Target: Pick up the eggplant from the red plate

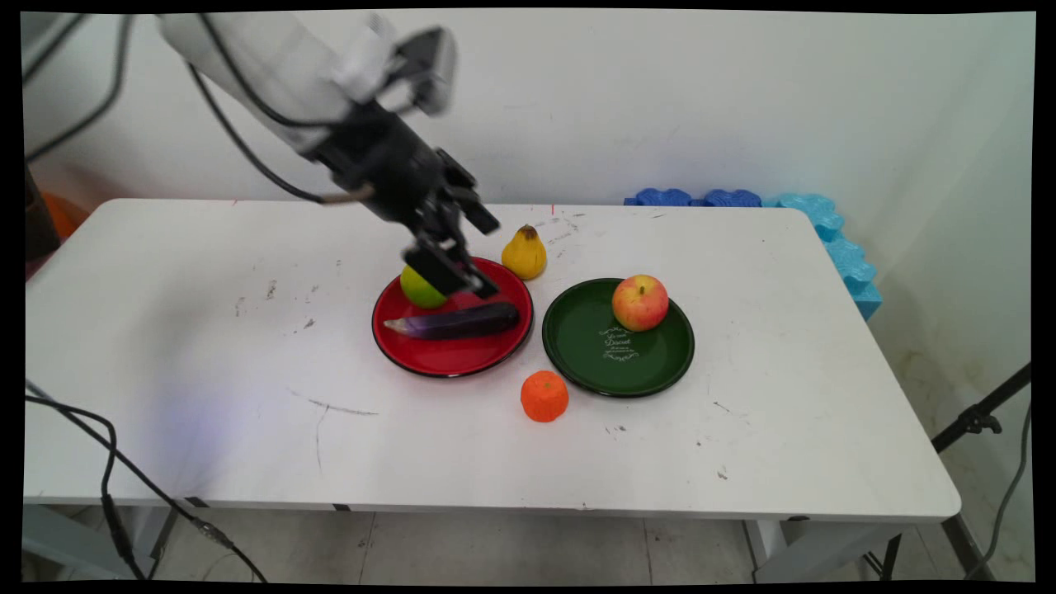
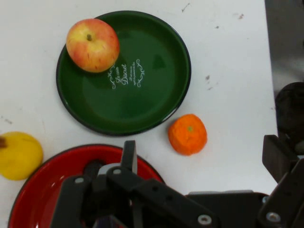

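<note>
Gripper [image 1: 459, 262] above red plate [image 1: 445, 359] (eggplant [image 1: 456, 322], lime [image 1: 419, 289]).

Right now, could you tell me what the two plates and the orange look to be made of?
Green plate: probably enamelled metal, glossy with a thin dark rim and white printed lettering. Red plate: likely the same, shiny with a dark rim. Orange: seems a plastic or foam replica, matte, with faceted sides; uncertain.
</note>
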`<control>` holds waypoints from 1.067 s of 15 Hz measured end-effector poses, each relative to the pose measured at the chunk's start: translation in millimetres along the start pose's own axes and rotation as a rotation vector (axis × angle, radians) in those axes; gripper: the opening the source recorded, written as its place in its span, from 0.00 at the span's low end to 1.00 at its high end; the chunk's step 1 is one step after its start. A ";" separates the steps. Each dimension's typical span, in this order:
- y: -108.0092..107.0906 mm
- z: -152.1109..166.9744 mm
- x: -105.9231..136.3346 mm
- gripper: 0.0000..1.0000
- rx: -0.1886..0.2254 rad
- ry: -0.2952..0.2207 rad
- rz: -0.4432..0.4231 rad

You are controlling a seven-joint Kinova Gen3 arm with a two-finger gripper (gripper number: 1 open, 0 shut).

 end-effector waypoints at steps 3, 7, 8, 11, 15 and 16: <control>-5.0 -23.0 -10.9 1.00 0.009 0.004 0.000; -22.5 -47.8 -31.6 1.00 0.042 -0.022 -0.006; -28.2 -50.0 -35.5 1.00 0.051 -0.033 -0.009; -46.6 -50.9 -49.1 1.00 0.089 -0.077 -0.026; -68.3 -31.6 -70.1 1.00 0.126 -0.136 -0.062; -70.1 -26.6 -72.8 1.00 0.129 -0.143 -0.066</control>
